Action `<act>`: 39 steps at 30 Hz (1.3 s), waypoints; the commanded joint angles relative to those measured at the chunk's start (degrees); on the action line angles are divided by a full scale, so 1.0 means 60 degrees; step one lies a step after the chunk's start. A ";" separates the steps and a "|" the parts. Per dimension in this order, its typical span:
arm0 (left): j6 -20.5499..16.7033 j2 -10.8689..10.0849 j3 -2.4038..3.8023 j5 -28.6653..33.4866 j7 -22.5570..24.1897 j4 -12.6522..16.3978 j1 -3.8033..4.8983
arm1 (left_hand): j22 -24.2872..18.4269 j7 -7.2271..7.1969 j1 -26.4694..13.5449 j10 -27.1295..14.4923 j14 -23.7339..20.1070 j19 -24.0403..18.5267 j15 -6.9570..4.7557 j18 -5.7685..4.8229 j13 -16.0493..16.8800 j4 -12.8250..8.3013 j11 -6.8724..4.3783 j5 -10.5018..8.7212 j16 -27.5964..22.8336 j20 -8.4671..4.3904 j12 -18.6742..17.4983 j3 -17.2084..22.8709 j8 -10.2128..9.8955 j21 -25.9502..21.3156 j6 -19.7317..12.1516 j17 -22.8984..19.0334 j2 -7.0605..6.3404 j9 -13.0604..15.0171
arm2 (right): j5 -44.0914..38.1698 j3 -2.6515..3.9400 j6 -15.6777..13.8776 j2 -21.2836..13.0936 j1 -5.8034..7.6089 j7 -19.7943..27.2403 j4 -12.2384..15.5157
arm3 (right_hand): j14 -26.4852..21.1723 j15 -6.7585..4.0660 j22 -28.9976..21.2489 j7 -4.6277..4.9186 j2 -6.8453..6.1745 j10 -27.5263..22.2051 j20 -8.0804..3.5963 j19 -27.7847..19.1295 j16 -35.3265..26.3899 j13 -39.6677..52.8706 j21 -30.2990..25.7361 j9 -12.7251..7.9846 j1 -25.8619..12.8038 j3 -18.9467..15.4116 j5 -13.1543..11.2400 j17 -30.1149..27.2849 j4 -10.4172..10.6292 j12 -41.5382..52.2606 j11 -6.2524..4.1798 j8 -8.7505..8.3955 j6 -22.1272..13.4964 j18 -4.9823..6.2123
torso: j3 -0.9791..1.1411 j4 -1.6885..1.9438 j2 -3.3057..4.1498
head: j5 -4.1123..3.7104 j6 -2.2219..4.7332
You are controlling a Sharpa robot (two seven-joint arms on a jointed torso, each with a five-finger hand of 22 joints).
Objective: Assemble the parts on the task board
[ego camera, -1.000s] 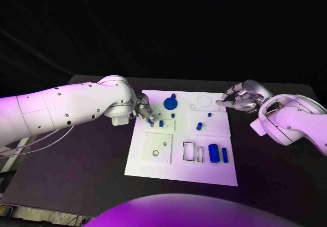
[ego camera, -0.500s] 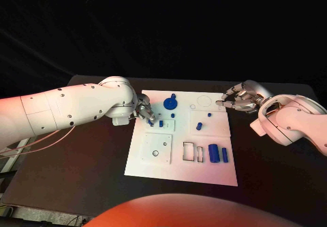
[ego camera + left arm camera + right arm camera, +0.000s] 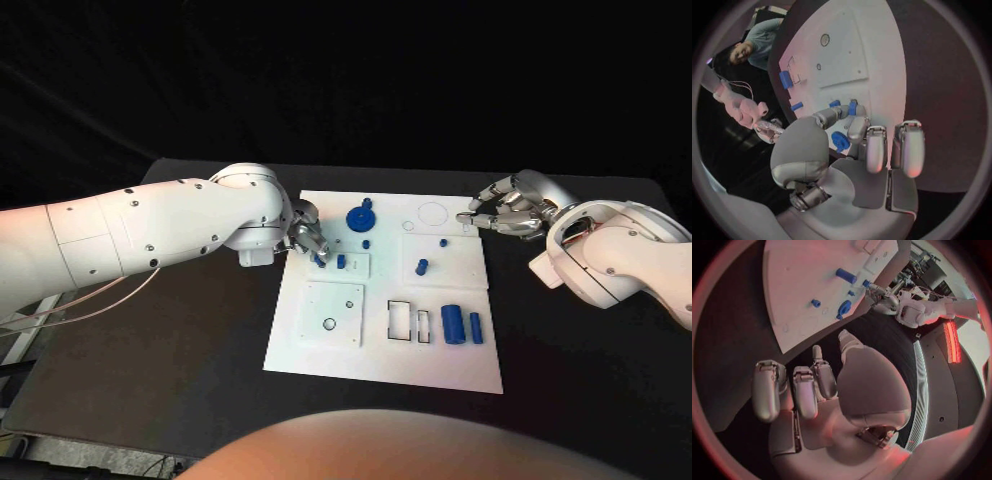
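Table: black [image 3: 173,340], with dark behind it – we see the white board [image 3: 378,355] lying flat in its middle.
Board: we make out outlined recesses on it, two circles near its far edge and rectangular slots nearer us.
Left hand: our left hand [image 3: 306,238] sits over the board's left edge at the far end, fingers bent down toward a small square panel. In the left wrist view [image 3: 856,145] two fingertips come together right at a small peg [image 3: 852,107]; we cannot tell whether they pinch it or only touch it.
Pegs: two short blue pegs [image 3: 329,261] stand just beside each other on that panel, right under the fingertips.
Gear: a blue gear-like piece [image 3: 361,217] lies just beyond the left hand, near the far edge.
Stud: a tiny blue stud [image 3: 366,243] sits between the gear and the pegs.
Slanted peg: another small peg [image 3: 421,267] lies tilted near the board's centre.
Cylinders: a thick cylinder [image 3: 453,324] and a thinner one [image 3: 476,327] lie side by side toward the right edge, beside the slots.
Right hand: our right hand [image 3: 508,212] hangs at the board's far right corner – fingers curled in, holding nothing, touching no part.
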 commanded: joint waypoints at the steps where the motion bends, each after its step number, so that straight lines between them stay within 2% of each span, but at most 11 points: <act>1: 0.0182 0.0031 0.0002 -0.0081 0.0119 0.0018 -0.0007 | 0.2363 -0.0015 0.0309 -0.0009 0.0974 0.0742 -0.0005 -0.0018 -0.0006 -0.1361 0.0033 -0.0017 0.0035 -0.0023 -0.0040 0.1415 -0.0053 0.0020 -0.0022 0.2515 0.0252 -0.0010 | -0.0069 -0.0001 0.0124 0.0012 -0.0009 0.0041 0.0001 | 0.0995 -0.0052 0.1665 0.0021 0.0018 -0.0066 -0.0060 0.0164 0.0038 0.0626 -0.0035 0.0011 0.0071 -0.0051 0.0060 0.2515 0.0020 -0.0038 -0.0016 0.0039 -0.0071 0.0196 | -0.0001 0.0003 0.0003 | -0.0002 0.0001; 29: 0.0456 0.0032 0.0002 -0.0089 0.0089 -0.0067 -0.0013 | 0.2361 -0.0011 0.0331 -0.0020 0.0974 0.0739 -0.0001 -0.0017 -0.0019 -0.1356 0.0036 -0.0037 0.0035 -0.0019 -0.0050 0.1425 -0.0056 0.0016 -0.0025 0.2515 0.0255 -0.0017 | -0.0069 -0.0001 0.0116 0.0012 -0.0013 0.0044 -0.0001 | 0.0995 -0.0053 0.1669 0.0020 0.0025 -0.0066 -0.0060 0.0166 0.0038 0.0626 -0.0036 0.0012 0.0081 -0.0051 0.0061 0.2515 0.0018 -0.0037 -0.0016 0.0041 -0.0072 0.0196 | -0.0008 0.0009 0.0005 | -0.0007 0.0001; 39: 0.0418 0.0092 0.0000 -0.0083 0.0111 -0.0109 -0.0013 | 0.2360 -0.0009 0.0333 -0.0031 0.0974 0.0738 0.0000 -0.0016 -0.0037 -0.1352 0.0038 -0.0033 0.0035 -0.0017 -0.0062 0.1427 -0.0055 0.0013 -0.0026 0.2515 0.0253 -0.0019 | -0.0069 -0.0001 0.0110 0.0011 -0.0013 0.0045 0.0003 | 0.0995 -0.0053 0.1669 0.0020 0.0025 -0.0066 -0.0060 0.0166 0.0038 0.0626 -0.0036 0.0012 0.0081 -0.0051 0.0061 0.2515 0.0018 -0.0037 -0.0016 0.0041 -0.0072 0.0196 | 0.0001 0.0006 0.0007 | 0.0003 0.0001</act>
